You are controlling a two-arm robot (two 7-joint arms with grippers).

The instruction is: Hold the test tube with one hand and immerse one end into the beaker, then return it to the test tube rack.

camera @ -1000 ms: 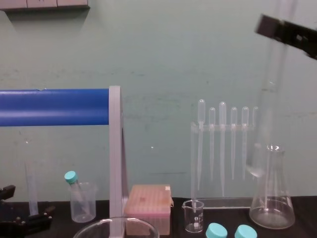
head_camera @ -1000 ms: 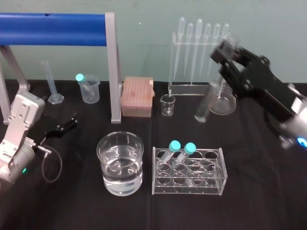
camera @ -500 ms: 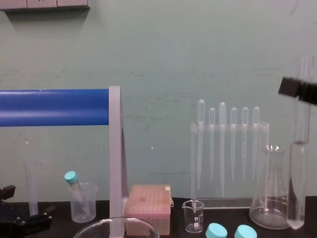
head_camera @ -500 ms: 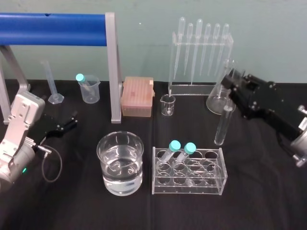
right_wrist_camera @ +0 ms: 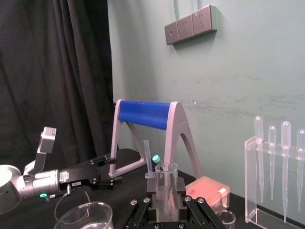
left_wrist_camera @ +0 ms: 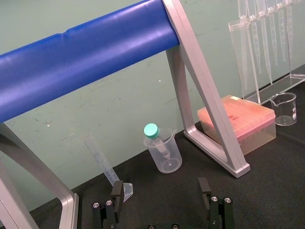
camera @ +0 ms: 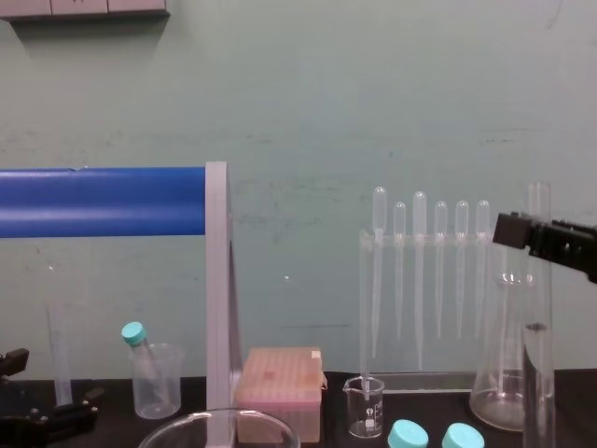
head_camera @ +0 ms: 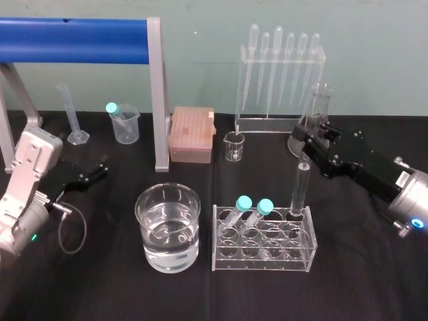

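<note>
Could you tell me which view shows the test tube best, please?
Head view: the test tube shows full length, upright, right hand gripping its top, bottom at the rack's back right hole. Chest view crops its bottom; right wrist view shows its rim. Left hand rests at left.

Six clear bulb-topped pipettes [head_camera: 277, 60], three teal-capped tubes [head_camera: 244, 202], two small beakers [head_camera: 126, 126], one wide glass beaker [head_camera: 168, 261], one uncapped glass test tube [head_camera: 299, 190]

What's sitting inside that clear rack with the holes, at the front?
In the rack, two teal-capped tubes lean toward its right side. The right claw holds the test tube upright, lower end in the back right hole. Whether that end touches the rack's floor cannot be seen.
</note>
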